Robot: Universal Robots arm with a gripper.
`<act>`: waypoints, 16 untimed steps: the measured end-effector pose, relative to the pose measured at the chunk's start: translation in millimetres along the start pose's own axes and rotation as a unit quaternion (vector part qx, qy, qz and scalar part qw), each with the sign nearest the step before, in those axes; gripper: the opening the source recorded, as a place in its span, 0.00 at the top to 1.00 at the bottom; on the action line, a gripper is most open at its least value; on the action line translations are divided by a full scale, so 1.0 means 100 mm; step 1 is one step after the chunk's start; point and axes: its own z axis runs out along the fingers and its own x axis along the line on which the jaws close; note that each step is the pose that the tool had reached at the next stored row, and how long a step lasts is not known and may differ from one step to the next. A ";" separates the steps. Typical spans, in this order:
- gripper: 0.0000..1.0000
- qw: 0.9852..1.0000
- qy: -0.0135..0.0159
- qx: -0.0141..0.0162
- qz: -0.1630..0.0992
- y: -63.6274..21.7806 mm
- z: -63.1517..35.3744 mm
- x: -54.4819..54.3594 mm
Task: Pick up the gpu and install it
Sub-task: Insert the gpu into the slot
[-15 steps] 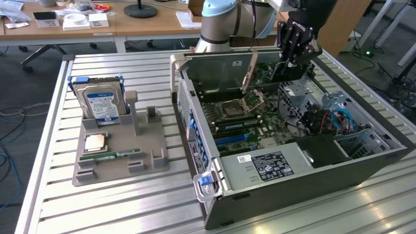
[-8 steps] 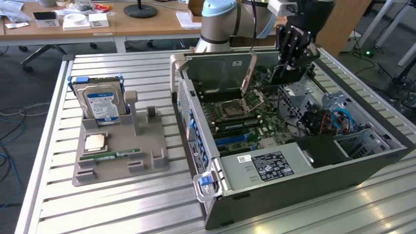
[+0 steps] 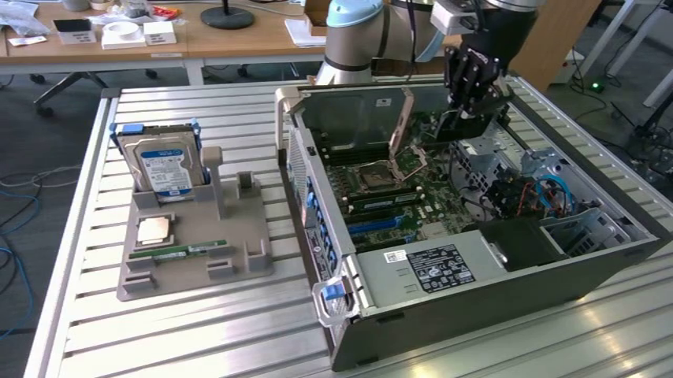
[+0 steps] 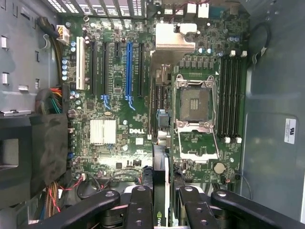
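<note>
The arm's hand [image 3: 470, 106] hung over the far end of the open computer case [image 3: 505, 291], its black fingers [image 4: 141, 205] clamped on the gpu [image 4: 160, 169], one on each face of the card; the gpu was held edge-on, pointing down into the case, with a small green logo showing on it close to the fingers; seen from the wrist, its edge lay over the motherboard [image 4: 119, 86], in the strip between the row of long expansion slots and the processor socket [image 4: 195, 102]; I could not tell whether its lower edge touched the board; one blue slot [image 4: 128, 71] stood among the black ones, and the socket had its metal frame swung open; four black memory slots [image 4: 231, 95] ran along the socket's other side, and a silver finned block [image 4: 103, 132] sat on the board beside the Dell lettering; bundles of red, yellow and black wires [image 4: 55, 195] trailed in at one corner of the case

The case lay on its side, open face up, on the slatted metal desk [image 3: 210, 331]; to the exterior view's left of it sat a grey holder [image 3: 184, 276], well apart from the hand; a hard drive [image 3: 163, 165] with a blue-white label stood upright in the holder's far end, a square processor chip [image 3: 156, 229] lay flat in front of it, and a narrow green memory stick [image 3: 179, 253] lay just beside the chip, nearer the front
</note>
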 end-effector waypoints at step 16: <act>0.74 1.000 0.000 0.000 0.000 0.001 0.093 0.00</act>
